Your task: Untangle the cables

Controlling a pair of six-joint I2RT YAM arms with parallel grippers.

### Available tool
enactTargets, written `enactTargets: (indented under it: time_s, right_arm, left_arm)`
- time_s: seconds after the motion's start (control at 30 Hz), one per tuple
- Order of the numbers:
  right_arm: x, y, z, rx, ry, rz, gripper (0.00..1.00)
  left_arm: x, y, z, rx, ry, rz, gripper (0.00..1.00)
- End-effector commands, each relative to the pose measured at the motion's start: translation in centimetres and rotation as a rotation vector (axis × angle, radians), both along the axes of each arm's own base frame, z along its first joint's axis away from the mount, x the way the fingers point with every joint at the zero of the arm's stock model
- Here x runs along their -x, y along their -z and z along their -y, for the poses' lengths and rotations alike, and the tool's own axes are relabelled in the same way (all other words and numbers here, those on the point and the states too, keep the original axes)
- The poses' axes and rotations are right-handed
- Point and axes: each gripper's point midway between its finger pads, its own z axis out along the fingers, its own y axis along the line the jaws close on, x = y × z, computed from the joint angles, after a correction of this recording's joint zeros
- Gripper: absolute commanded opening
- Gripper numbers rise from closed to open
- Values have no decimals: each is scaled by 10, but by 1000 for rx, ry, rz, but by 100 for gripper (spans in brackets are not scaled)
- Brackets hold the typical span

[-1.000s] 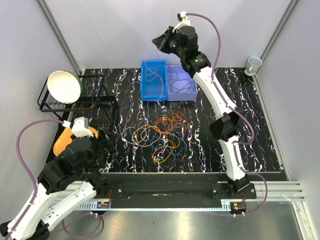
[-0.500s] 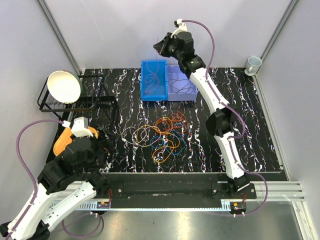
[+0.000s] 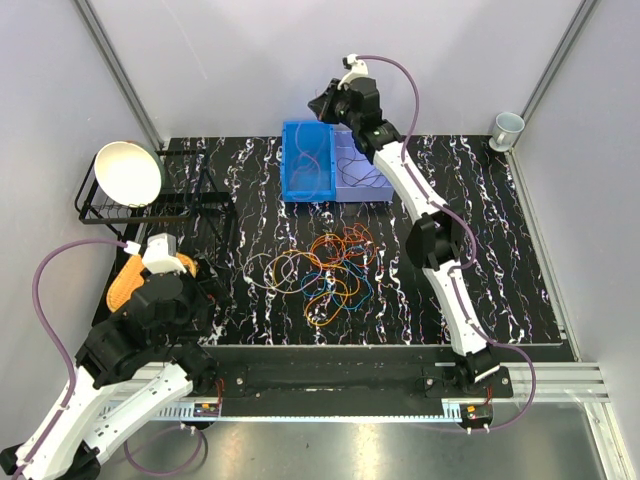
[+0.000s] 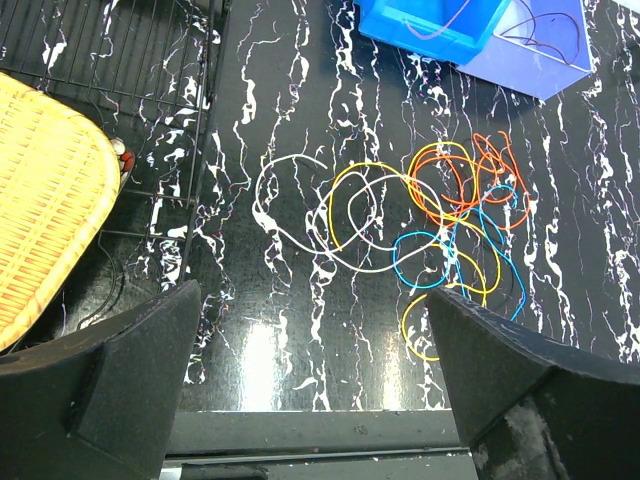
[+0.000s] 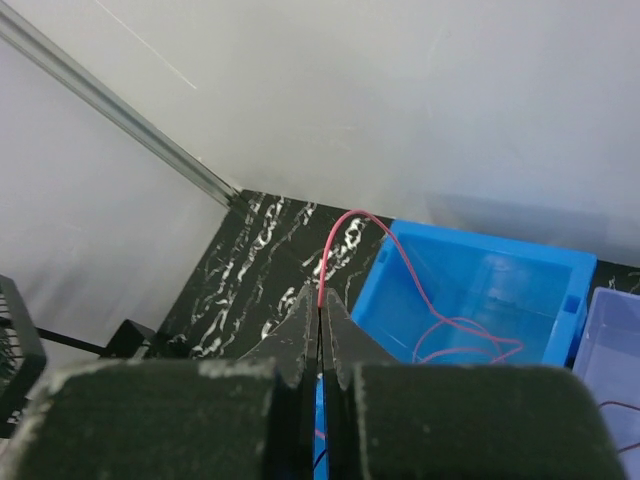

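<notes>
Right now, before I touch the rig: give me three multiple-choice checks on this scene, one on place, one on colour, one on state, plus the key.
1. The cable in the right claw trails down into: A) the blue bin B) the white cup C) the wire rack.
2. That cable is: A) green B) red C) white.
3. The left claw is: A) shut on a cable B) shut, empty C) open, empty.
Key: 1A, the strand drops from the shut jaws into that bin; 2B, it shows pinkish red; 3C, its fingers stand wide apart, gripping nothing.

Pinched in right claw (image 5: pixel 320 315): red cable (image 5: pixel 355 212), arcing over into blue bin (image 5: pixel 480 245).
</notes>
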Motion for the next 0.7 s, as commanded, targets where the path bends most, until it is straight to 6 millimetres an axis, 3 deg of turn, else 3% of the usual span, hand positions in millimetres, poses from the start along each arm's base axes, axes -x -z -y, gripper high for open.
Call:
enactTargets:
  time_s: [0.0,0.13,0.23,0.4,0.67]
  right_arm:
    - [-8,-19,3,1,17,101,0]
    - [-12,-5,1,19,23,96,0]
    - [-16,-7,4,25,44,109,0]
    - [-7,-47,3,-35,21,179,0]
    - [1,-92,7,-80,28,290,0]
  left_arm:
    - [-7,-3,6,6,6,16,99]
    - [-8,-3,5,4,3,14,99]
    - [-8,-3,5,4,2,15,99]
    - [-8,-2,6,2,4,10,99]
    - [-9,-1,6,-3,4,5,98]
